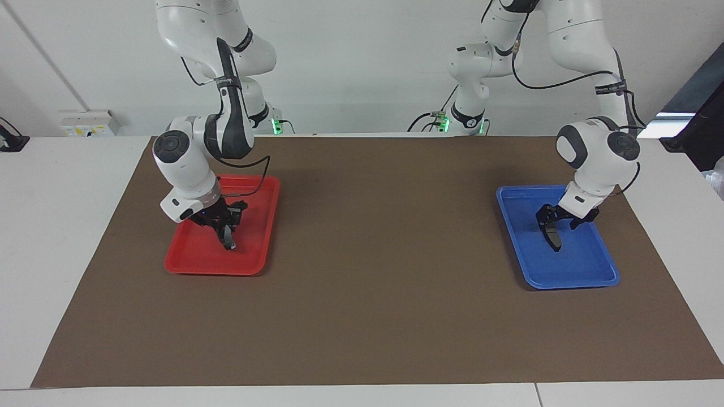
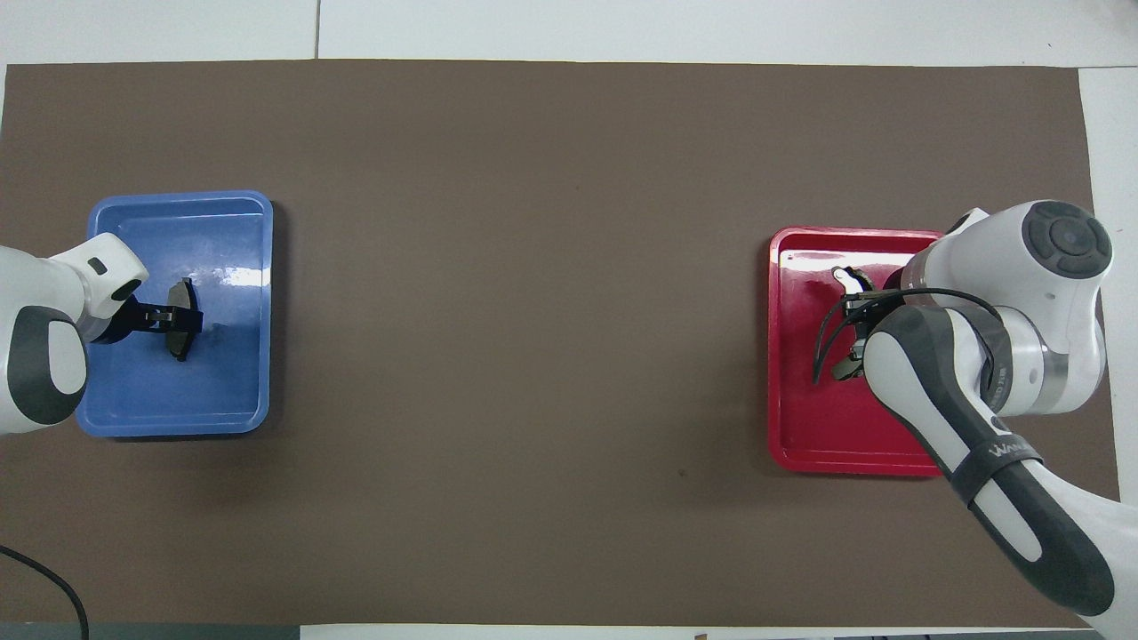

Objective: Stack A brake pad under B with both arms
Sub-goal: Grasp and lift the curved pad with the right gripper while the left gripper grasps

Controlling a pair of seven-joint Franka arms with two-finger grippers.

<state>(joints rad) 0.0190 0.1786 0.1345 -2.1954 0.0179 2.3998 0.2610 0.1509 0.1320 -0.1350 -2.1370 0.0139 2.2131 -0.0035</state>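
Two pads (B (image 2: 845, 277) half hidden overhead)

2 brake pads (image 1: 553, 237), 2 trays (image 1: 588, 277), 2 arms (image 1: 594, 152), 1 mat (image 1: 384, 316).

white wall (image 1: 362, 56), white table (image 1: 68, 226), brown mat (image 1: 373, 282)

Only a partial word, "WANA", can be made out on the right arm's dark strap (image 2: 996, 453).
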